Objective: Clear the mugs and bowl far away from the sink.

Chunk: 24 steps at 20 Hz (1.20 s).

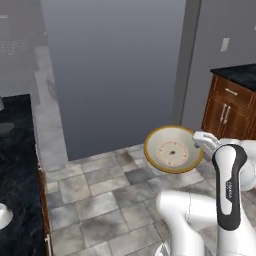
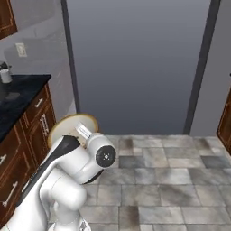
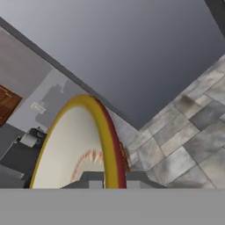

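Note:
The bowl (image 1: pixel 173 149), cream with a tan-yellow rim and a reddish ring at its centre, hangs tilted on edge above the tiled floor. My gripper (image 1: pixel 198 142) is shut on its rim at the right side. In the right base view the bowl (image 2: pixel 67 124) peeks out behind my arm, with the gripper (image 2: pixel 84 131) clamped on its edge. The hand view has the bowl (image 3: pixel 72 149) edge-on between my fingertips (image 3: pixel 96 182). A small white item (image 2: pixel 5 75) stands on the black counter at left; I cannot tell whether it is a mug. The sink is out of view.
A tall grey panel (image 1: pixel 120 70) faces me across the tiled floor (image 1: pixel 100 195). A black counter (image 1: pixel 15 150) runs along the left, with a white rounded thing (image 1: pixel 3 215) at its edge. Wooden cabinets (image 1: pixel 230 107) stand at the right, and more cabinets (image 2: pixel 27 135) close to my left.

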### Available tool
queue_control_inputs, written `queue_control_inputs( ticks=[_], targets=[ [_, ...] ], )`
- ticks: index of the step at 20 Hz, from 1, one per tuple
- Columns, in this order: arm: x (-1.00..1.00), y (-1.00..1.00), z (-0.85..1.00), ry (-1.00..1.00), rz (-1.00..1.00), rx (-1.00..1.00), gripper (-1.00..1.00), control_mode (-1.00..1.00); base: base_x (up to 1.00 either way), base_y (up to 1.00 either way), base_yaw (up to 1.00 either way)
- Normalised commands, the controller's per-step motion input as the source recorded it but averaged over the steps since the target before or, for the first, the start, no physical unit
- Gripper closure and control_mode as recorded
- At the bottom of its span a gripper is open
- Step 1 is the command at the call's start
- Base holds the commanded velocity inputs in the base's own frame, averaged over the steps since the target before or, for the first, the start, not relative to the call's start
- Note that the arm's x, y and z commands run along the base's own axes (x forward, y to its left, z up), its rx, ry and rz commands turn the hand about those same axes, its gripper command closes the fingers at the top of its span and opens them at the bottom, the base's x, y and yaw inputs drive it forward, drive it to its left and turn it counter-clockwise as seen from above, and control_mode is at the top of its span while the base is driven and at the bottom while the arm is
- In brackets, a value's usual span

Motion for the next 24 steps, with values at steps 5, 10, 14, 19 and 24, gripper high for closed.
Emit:
queue_control_inputs(
  ticks=[5, 10, 14, 19, 24],
  targets=[
    [0.00, 0.00, 0.00, 0.00, 0.00, 0.00, 1.00, 1.00, 0.00, 0.00, 0.46],
    [0.00, 0.00, 0.00, 0.00, 0.00, 0.00, 1.00, 1.00, 0.04, 0.05, 0.41],
    [0.00, 0.00, 0.00, 0.00, 0.00, 0.00, 1.00, 1.00, 0.19, 0.25, 0.34],
    [0.00, 0.00, 0.00, 0.00, 0.00, 0.00, 1.00, 1.00, 0.23, 0.39, 0.28],
    [0.00, 0.00, 0.00, 0.00, 0.00, 0.00, 1.00, 1.00, 0.22, 0.46, 0.22]
  ],
)
